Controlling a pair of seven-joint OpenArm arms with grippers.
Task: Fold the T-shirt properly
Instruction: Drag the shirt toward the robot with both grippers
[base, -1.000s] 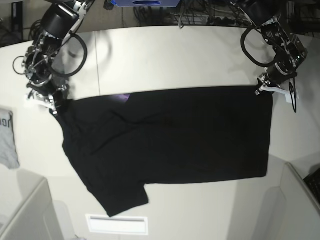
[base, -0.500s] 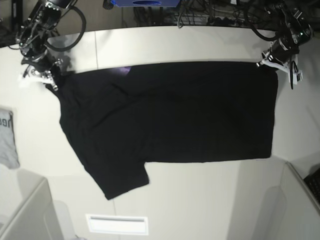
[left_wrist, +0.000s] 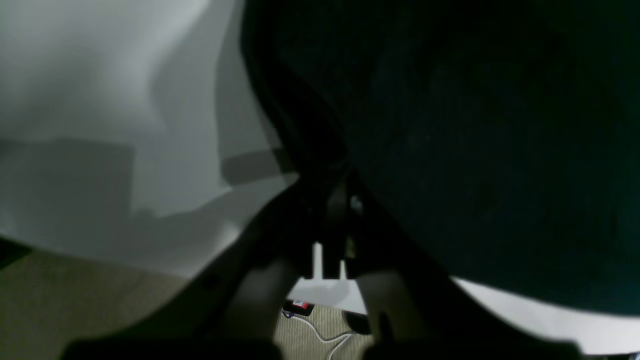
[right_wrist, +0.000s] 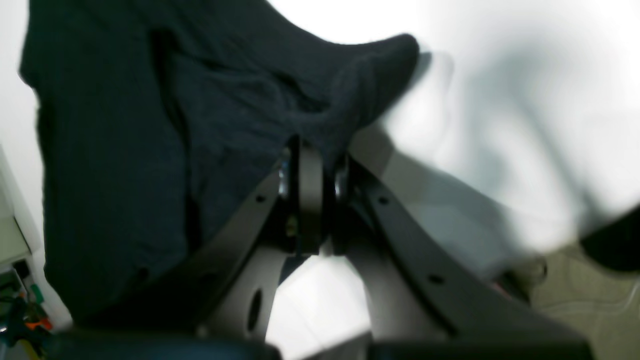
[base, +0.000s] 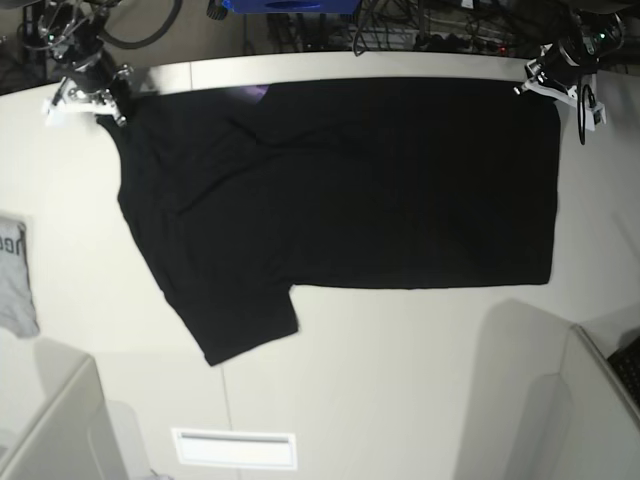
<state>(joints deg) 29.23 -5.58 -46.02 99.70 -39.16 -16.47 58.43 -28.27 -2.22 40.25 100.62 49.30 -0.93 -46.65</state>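
I judged the step a spread: I wanted both corners pulled level and taut. The right gripper (base: 97, 92) was clamped on the shirt (base: 340, 190), the left gripper (base: 545, 82) likewise. The shirt was plain black, its far edge held up off the worktop (base: 400, 380), 1 sleeve splayed.
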